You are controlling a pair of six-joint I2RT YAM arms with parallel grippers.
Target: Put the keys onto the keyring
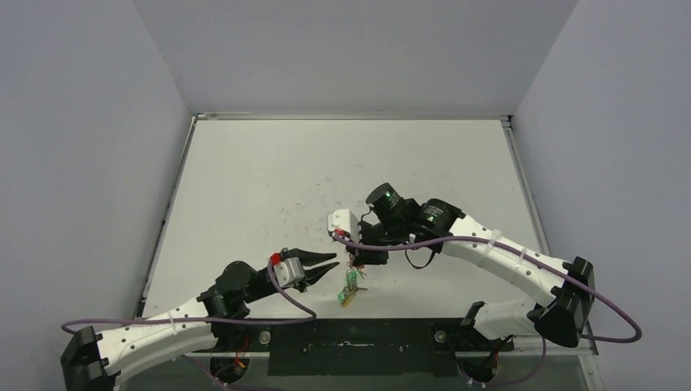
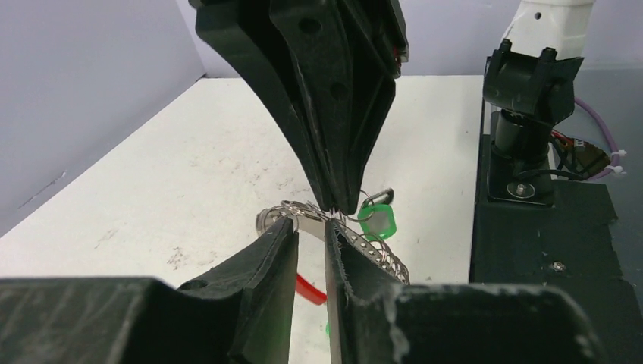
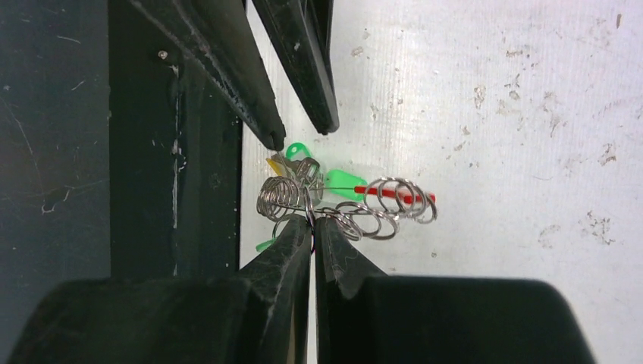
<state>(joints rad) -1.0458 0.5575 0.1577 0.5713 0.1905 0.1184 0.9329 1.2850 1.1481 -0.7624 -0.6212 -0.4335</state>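
The keyring [image 3: 356,206], a silvery coiled wire ring with a red curved segment [image 3: 394,195], hangs well above the table near its front edge. My right gripper [image 3: 312,222] is shut on one wire loop of it, reaching down from above [image 2: 339,206]. Green-headed keys [image 3: 345,184] and a yellow one [image 3: 274,163] cluster among the coils; a green head [image 2: 377,220] shows beside the coil [image 2: 383,258]. My left gripper [image 2: 312,224] stands open, fingertips right at the coil, nothing clamped between them. From above, the left gripper [image 1: 336,260] points right at the bundle [image 1: 350,283].
A black base plate [image 1: 350,342] runs along the table's near edge, right beside the bundle [image 3: 174,152]. The right arm's base [image 2: 531,83] stands on it. Purple cables [image 1: 489,240] loop along both arms. Grey walls close in the white table [image 1: 269,171].
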